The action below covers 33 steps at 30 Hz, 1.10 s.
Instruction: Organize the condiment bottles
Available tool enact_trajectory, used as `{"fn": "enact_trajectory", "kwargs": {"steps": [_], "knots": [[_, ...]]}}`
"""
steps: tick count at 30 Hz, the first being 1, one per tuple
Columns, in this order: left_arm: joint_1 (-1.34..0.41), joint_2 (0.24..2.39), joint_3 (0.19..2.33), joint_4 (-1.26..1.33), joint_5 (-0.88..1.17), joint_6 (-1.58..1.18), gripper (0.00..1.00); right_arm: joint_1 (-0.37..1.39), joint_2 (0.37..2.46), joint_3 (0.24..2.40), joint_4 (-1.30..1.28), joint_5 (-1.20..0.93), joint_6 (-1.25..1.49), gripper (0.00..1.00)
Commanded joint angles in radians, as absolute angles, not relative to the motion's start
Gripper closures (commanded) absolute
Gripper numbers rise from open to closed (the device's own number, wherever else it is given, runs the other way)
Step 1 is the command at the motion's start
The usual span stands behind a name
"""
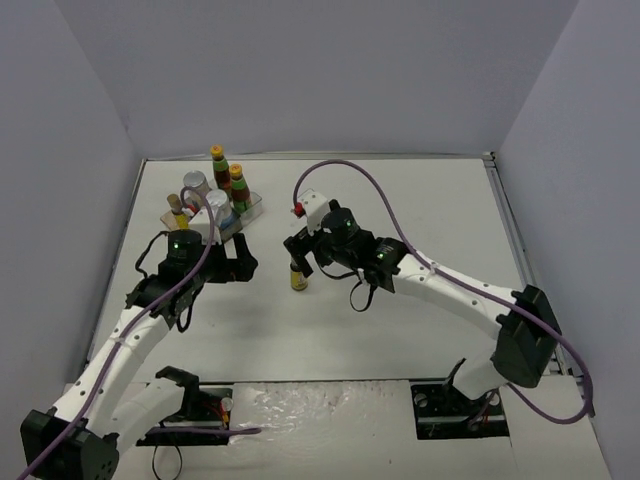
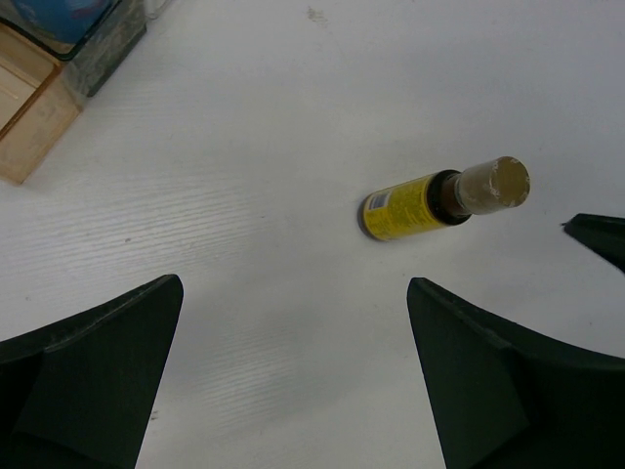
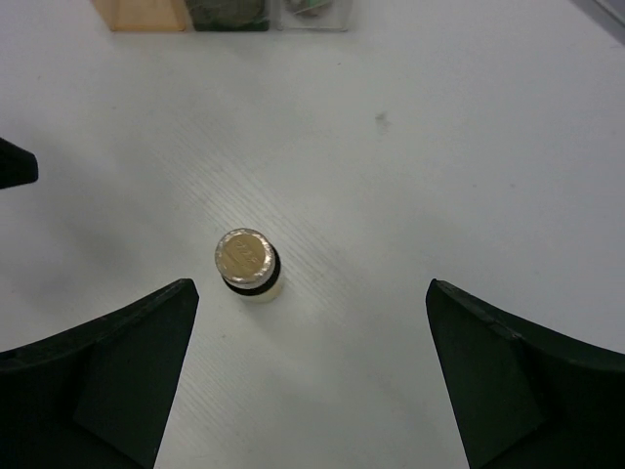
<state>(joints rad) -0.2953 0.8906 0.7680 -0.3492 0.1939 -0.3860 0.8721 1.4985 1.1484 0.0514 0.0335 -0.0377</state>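
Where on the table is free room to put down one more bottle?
Bare: the table at far right, beyond the right arm, and the near middle strip between it and the left arm. Crowded: the far-left corner, where the tray holds bottles, and the centre, where the open left gripper and right gripper stand by the slim bottle.

2 yellow-capped sauce bottles point(image 1: 239, 188); 2 silver-lidded jars point(image 1: 197, 183); 2 slim brown-capped bottles point(image 1: 297, 276); 1 tinted tray point(image 1: 254, 208); 2 robot arms point(image 1: 450, 290).

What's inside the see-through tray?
Five bottles stand in the tray: two yellow-capped sauces, two silver-lidded jars, one slim brown-capped bottle. The left arm covers part of the tray's near edge, hiding anything low there.
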Motion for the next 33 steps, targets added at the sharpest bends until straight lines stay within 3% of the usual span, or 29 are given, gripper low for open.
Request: {"fn": "enact_trajectory", "kwargs": {"steps": [1,11,16,22,33], "knots": [[-0.397,0.954,0.889,-0.235,0.133,-0.421,0.03,0.803,1.312,1.156,-0.029,0.208,-0.017,0.00],[-0.677,1.192,0.986,-0.126,-0.060,-0.444,0.03,0.570,1.042,1.023,-0.077,0.332,0.054,0.00],[-0.735,1.273,1.004,-0.102,-0.157,-0.471,0.11,0.515,1.006,0.998,-0.094,0.291,0.078,0.00],[-0.762,1.377,1.029,-0.106,-0.241,-0.483,0.29,0.485,0.985,0.974,-0.099,0.266,0.081,0.00],[-0.770,1.399,1.029,-0.104,-0.268,-0.495,0.85,0.454,1.002,0.971,-0.098,0.224,0.067,0.00]]}}
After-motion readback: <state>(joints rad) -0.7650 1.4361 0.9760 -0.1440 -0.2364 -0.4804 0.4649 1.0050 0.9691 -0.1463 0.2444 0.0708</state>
